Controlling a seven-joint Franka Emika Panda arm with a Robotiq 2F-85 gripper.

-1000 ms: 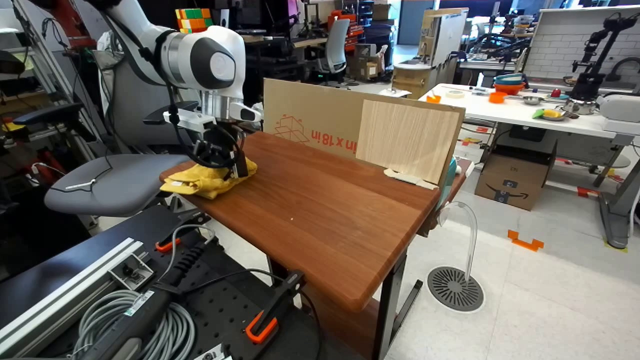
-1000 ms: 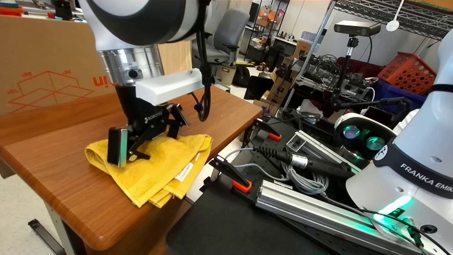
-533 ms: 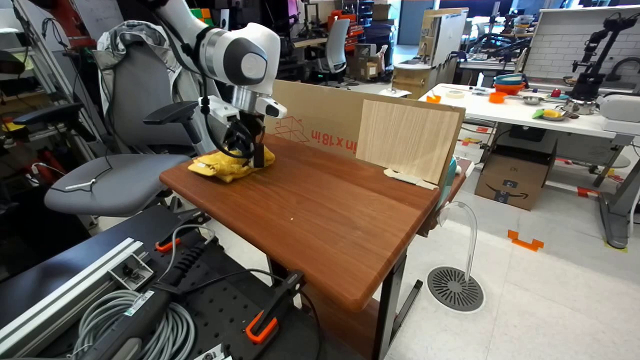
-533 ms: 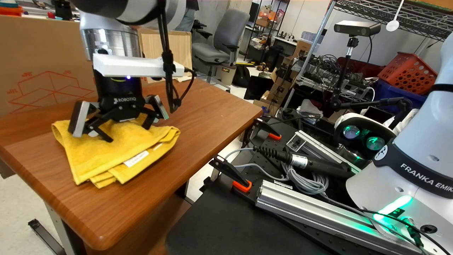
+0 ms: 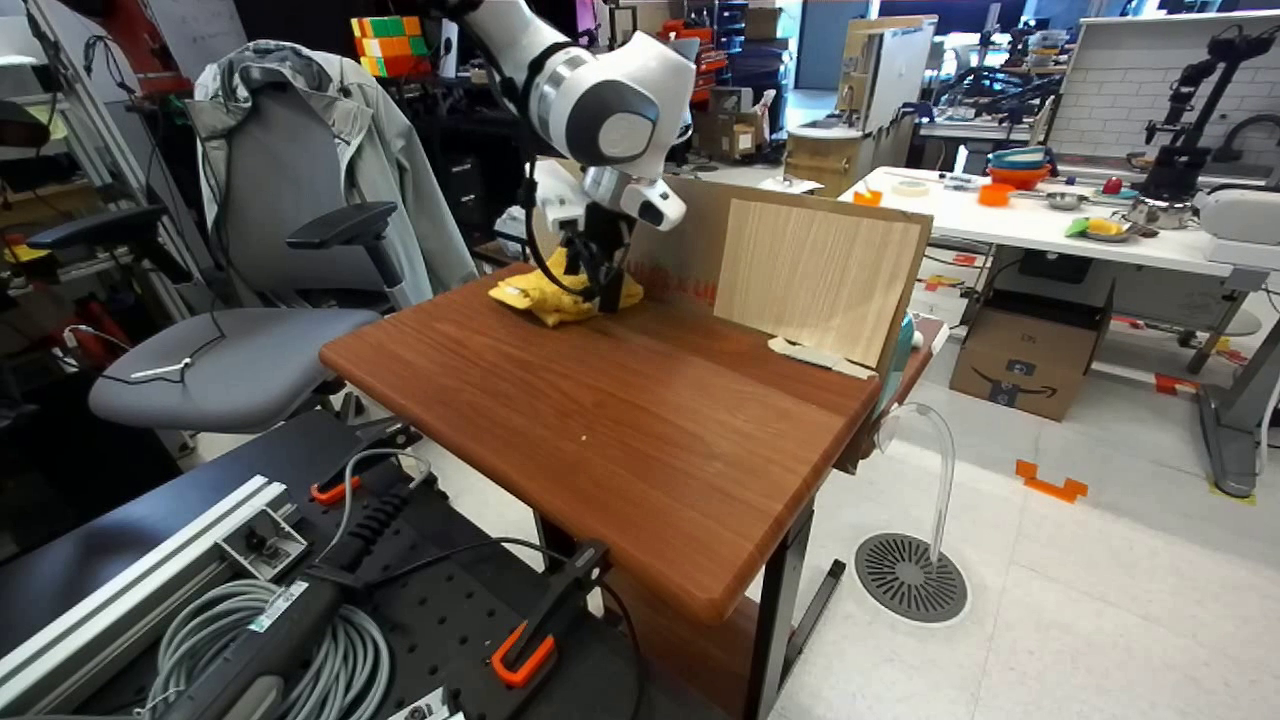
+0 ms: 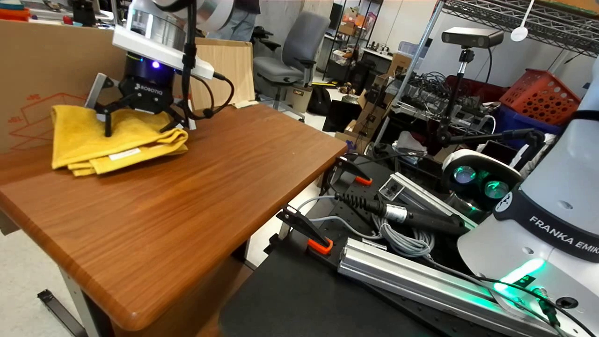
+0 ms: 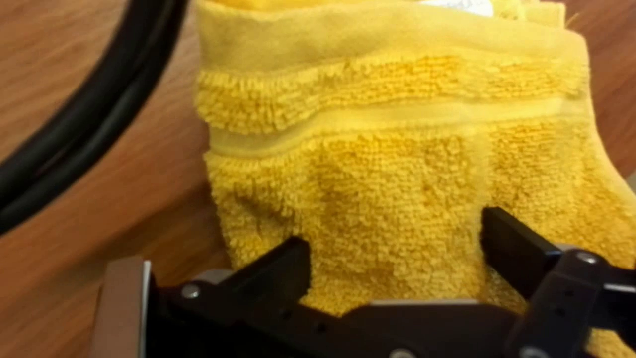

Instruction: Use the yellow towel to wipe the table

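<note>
Gripper (image 6: 140,116), lettered ROBOTIQ, stands with jaws spread wide over the folded yellow towel (image 6: 112,135), pinching nothing. Towel lies on the wooden table (image 6: 210,196), near a cardboard panel (image 6: 32,65) printed in red; the towel's white tag (image 6: 124,154) is illegible. Arm base (image 6: 510,243) reads FRANKA EMIK, cut off there. Cardboard box (image 5: 1020,350) bears a curved-arrow logo.

In an exterior view, the terry towel (image 5: 540,298) lies beneath the pincer (image 5: 597,280), toward the tabletop's (image 5: 610,420) back left corner, cardboard (image 5: 688,232) behind, a wooden board (image 5: 820,282) before its right end.
</note>
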